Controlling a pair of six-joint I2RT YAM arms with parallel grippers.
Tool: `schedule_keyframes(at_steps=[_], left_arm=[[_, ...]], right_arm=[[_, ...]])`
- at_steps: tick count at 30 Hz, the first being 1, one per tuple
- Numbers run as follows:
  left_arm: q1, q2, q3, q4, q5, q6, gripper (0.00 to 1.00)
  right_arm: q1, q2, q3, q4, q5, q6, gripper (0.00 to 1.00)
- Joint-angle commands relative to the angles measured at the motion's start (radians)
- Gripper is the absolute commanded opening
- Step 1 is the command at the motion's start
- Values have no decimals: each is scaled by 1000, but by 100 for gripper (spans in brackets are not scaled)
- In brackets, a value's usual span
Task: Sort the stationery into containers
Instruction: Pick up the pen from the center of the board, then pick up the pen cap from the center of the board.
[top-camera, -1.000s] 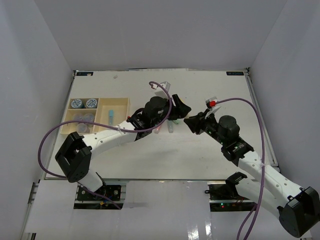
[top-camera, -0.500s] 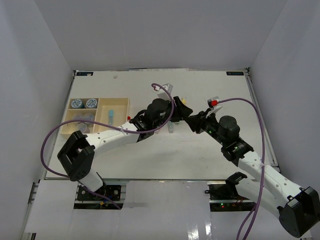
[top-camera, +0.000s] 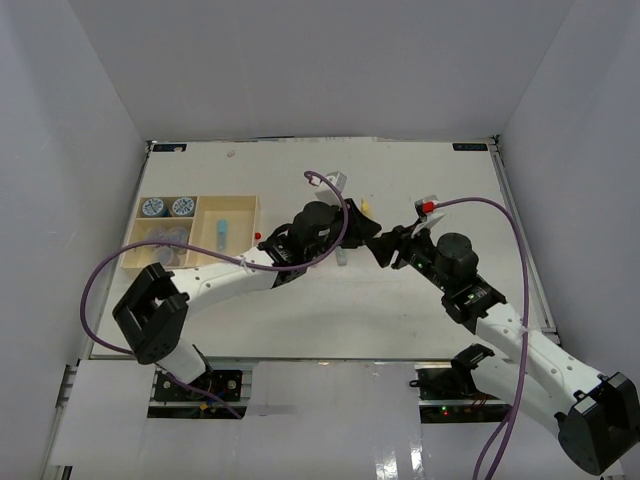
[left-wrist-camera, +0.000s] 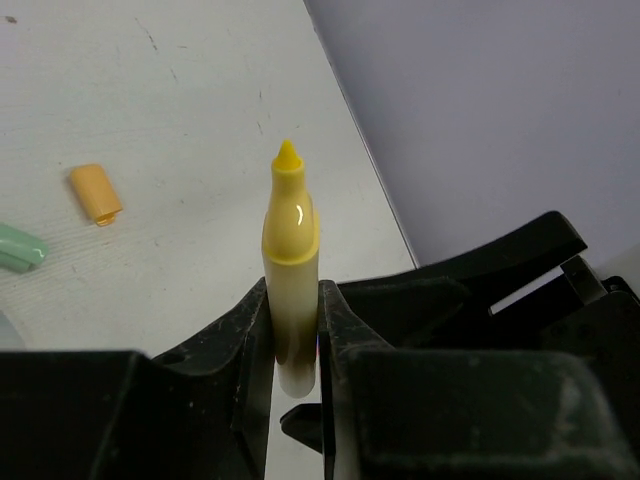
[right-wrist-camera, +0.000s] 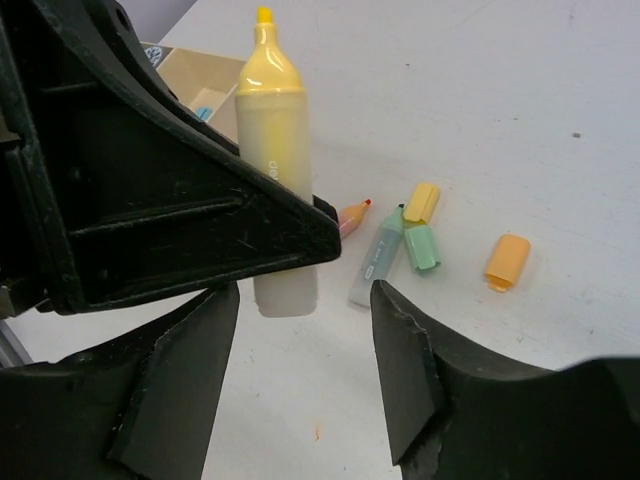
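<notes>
A yellow stick of the stationery (left-wrist-camera: 290, 250), an uncapped marker with its tip up, stands between my left gripper's (left-wrist-camera: 293, 320) jaws, which are shut on its lower body. In the right wrist view the same yellow stick (right-wrist-camera: 272, 110) hangs just above my right gripper (right-wrist-camera: 305, 370). That gripper is open, its fingers apart on either side below the stick's base. From above, both grippers meet at mid-table, the left (top-camera: 362, 222) beside the right (top-camera: 385, 247). The beige tray (top-camera: 240, 198) at the left holds two blue-lidded jars (top-camera: 167, 207), grey-purple jars (top-camera: 165, 245) and a blue stick (top-camera: 222, 232).
On the table under the grippers lie a pale green stick (right-wrist-camera: 378, 260), a yellow cap (right-wrist-camera: 421, 202), a green cap (right-wrist-camera: 422, 247), an orange cap (right-wrist-camera: 507, 261) and a pink stick's tip (right-wrist-camera: 352, 215). White walls enclose the table on three sides.
My left gripper has closed on the yellow stick that the right one held up. The right gripper has opened and let go of it.
</notes>
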Motion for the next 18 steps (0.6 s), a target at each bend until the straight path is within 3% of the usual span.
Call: schedule_keyframes(at_steps=[1, 2, 3, 6, 9, 11, 13, 18], left_arm=[[36, -93, -24, -6, 2, 59, 13], [55, -107, -33, -14, 11, 66, 13], [102, -138, -55, -26, 40, 83, 14], [221, -199, -87, -86, 156, 126, 16], [335, -257, -87, -169, 258, 229, 17], [403, -282, -64, -239, 295, 284, 17], [446, -310, -49, -307, 353, 368, 17], [564, -348, -65, -396, 487, 476, 17]], right_arm=[[1, -14, 9, 6, 15, -9, 63], [1, -17, 10, -3, 16, -11, 68], [1, -19, 12, -15, 22, -13, 80], [1, -13, 35, -81, 45, -37, 93], [1, 27, 90, -158, 58, -75, 96], [-2, 88, 160, -219, 38, -120, 90], [-4, 153, 229, -274, 35, -158, 90], [-6, 420, 480, -452, 21, -180, 92]])
